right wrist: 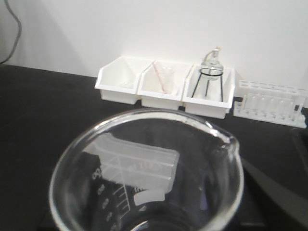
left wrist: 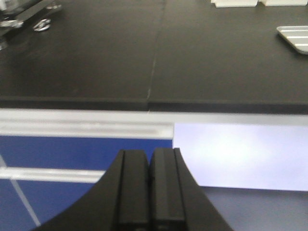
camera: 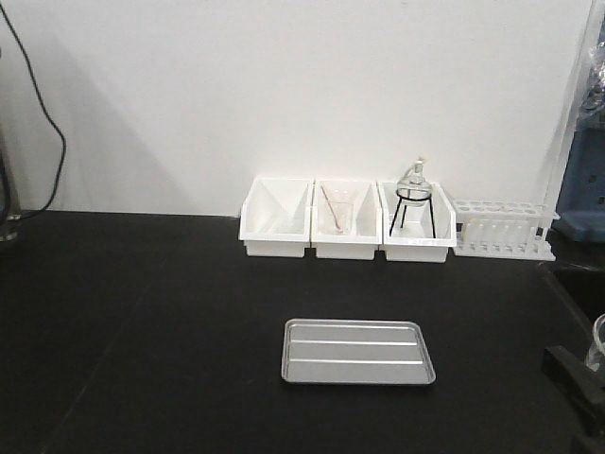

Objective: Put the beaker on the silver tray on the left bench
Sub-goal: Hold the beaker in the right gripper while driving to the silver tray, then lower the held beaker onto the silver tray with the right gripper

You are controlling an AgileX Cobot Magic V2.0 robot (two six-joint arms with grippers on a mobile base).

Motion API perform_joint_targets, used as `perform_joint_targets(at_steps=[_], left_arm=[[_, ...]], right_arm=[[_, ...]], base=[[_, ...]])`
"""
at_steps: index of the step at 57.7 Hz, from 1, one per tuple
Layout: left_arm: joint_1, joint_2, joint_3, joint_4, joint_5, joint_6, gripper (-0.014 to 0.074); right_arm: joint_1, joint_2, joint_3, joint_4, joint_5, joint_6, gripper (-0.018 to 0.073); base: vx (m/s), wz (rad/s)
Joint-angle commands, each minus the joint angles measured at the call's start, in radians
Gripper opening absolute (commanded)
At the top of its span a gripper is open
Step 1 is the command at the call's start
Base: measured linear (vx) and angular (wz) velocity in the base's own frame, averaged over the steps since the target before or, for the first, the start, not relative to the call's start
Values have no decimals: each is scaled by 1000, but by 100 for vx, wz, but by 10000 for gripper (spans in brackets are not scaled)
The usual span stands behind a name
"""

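Note:
The clear glass beaker [right wrist: 144, 173] fills the lower right wrist view, spout to the right, with white graduation marks on its wall. My right gripper [camera: 584, 371] is shut on it at the bench's right edge, where the beaker's rim [camera: 598, 339] just shows. The silver tray [camera: 359, 351] lies flat on the black left bench [camera: 142, 312], left of the beaker, and appears through the glass [right wrist: 139, 166]. Its corner shows in the left wrist view [left wrist: 294, 38]. My left gripper [left wrist: 150, 161] is shut and empty, in front of the bench's front edge [left wrist: 96, 102].
Three white bins [camera: 276, 219] stand at the back wall; one holds a beaker with a reddish rod [camera: 334, 213], another a flask on a black tripod [camera: 413, 194]. A white test tube rack [camera: 501, 229] stands to their right. A black cable [camera: 47, 123] hangs at the left.

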Motion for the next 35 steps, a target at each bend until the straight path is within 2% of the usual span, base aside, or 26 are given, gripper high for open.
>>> perform_joint_targets(at_steps=[1, 35], left_arm=[[-6, -16, 28, -2, -78, -1, 1], [-6, -16, 28, -2, -78, -1, 1]], right_arm=[[-4, -6, -32, -15, -22, -8, -7], [-4, -6, -32, -15, -22, -8, -7]], base=[[43, -26], [37, -15]])
